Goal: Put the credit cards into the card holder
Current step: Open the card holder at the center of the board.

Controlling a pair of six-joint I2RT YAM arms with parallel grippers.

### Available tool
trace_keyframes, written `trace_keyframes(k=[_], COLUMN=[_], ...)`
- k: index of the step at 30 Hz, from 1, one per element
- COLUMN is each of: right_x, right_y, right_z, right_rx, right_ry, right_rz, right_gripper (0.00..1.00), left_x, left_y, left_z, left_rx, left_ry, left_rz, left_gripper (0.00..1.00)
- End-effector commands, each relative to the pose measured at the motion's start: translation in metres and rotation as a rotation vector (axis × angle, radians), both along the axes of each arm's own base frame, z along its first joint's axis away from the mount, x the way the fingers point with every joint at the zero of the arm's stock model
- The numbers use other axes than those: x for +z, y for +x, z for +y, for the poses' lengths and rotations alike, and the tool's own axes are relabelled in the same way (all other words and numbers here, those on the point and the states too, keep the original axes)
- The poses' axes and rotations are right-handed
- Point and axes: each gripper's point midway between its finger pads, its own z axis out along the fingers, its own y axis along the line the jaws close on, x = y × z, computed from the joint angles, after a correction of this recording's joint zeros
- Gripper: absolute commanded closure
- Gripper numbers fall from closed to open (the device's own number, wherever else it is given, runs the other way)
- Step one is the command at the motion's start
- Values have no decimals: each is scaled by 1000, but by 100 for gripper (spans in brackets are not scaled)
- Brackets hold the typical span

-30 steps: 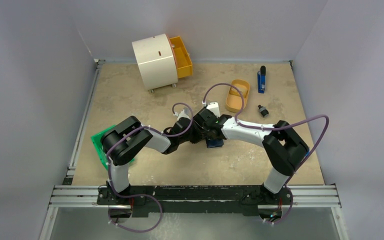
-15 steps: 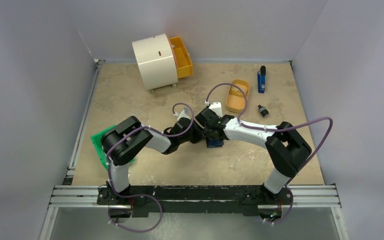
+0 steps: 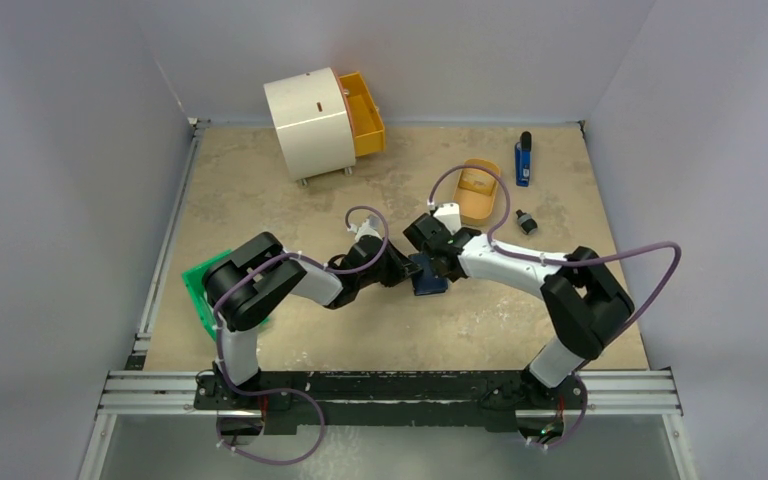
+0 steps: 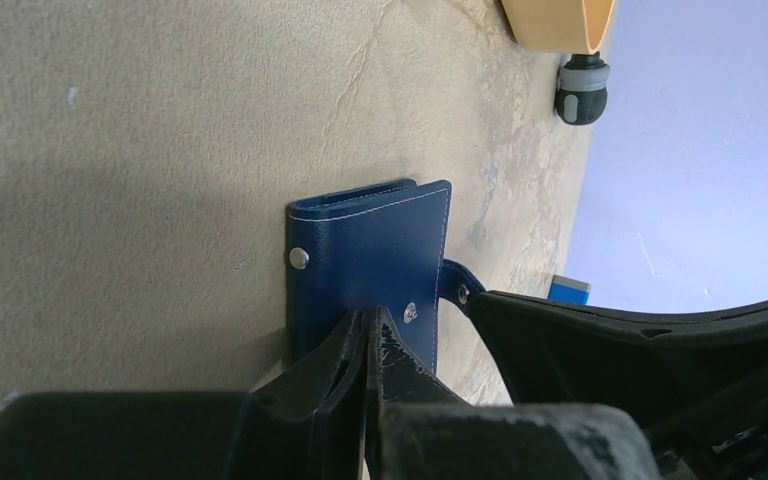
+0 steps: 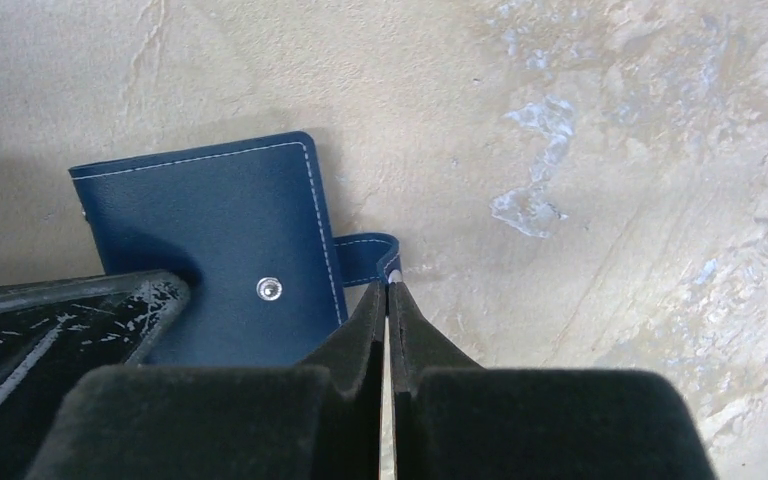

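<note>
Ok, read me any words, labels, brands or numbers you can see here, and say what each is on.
None can be read.
The card holder is plain navy with bare metal snaps.
The cream drum shows only a dark slot.
The blue object at the far edge is too small to make out any marking.

Top view high, looking down on whole table (image 3: 260, 200); 2 wrist views close, both share card holder (image 4: 370, 250).

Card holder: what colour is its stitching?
White, on the navy card holder; best in the right wrist view.
</note>
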Motion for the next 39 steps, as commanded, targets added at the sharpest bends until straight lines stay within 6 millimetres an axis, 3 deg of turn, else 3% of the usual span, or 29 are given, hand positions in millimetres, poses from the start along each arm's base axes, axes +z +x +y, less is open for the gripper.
trace_keyframes(k=[1,6,12,17,27,35,39], right_x=[13,26,58,77,86,92,96], right_y=[-6,-12,-19,-28,-29,-28,-29], right_z=[-10,3,12,27,49,50,50], right_rx=[-19,11,65,153,217,224,226], right_ry=[9,126,253,377,479,489,496], right_rz=[-16,-23,-87,-106,-110,-122,-131], right_gripper=[100,100,100,100,100,100,100], left_x=[-76,-41,4,27,51,81,86], left_y=[-23,-17,-10,-11,-15,-10,-8], left_z=[53,37,30,35,41,32,26], left_rx=[13,-21,-38,-36,-39,-59,-80], left_ry=[296,217,177,178,160,115,108], left_rz=[118,54,-20,-62,-127,-196,-208], left_gripper=[100,97,56,38,32,29,28])
